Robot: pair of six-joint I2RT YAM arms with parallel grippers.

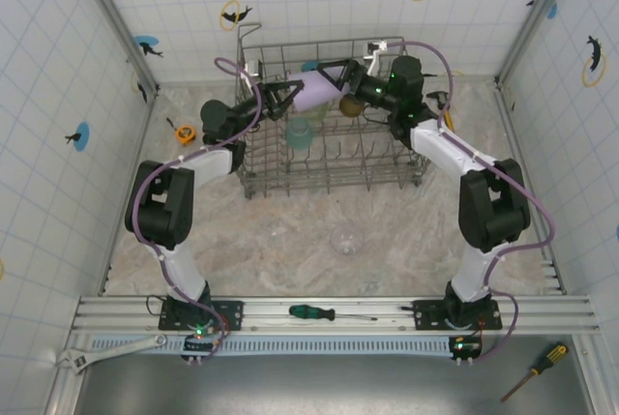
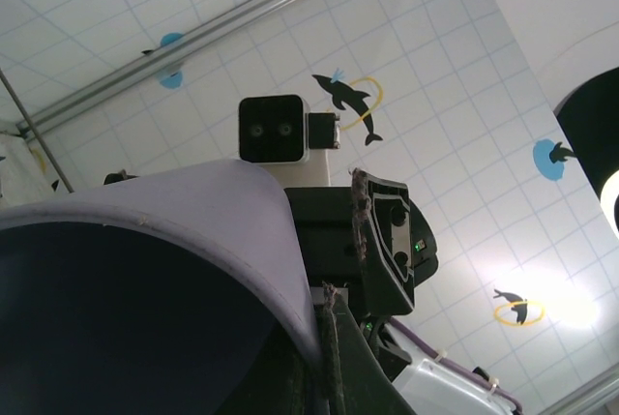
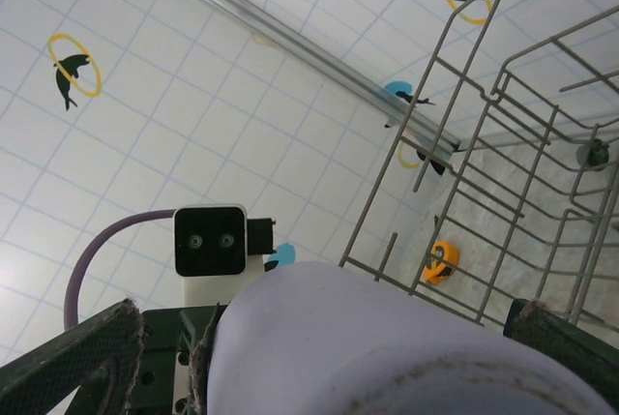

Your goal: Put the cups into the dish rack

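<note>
upper cup (image 1: 314,96) above dish rack (image 1: 387,159), second cup (image 1: 299,133) inside, third cup (image 1: 345,239) before it

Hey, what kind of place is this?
Likely a robot test cell, not a kitchen: left arm and right arm bolted to a rail, dolphin-sticker walls, a screwdriver and wrench lying nearby.

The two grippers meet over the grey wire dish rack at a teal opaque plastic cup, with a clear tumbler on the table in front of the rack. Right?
Wrong colour: the top external view shows a lilac opaque plastic cup, not a teal one. The rest holds.
</note>
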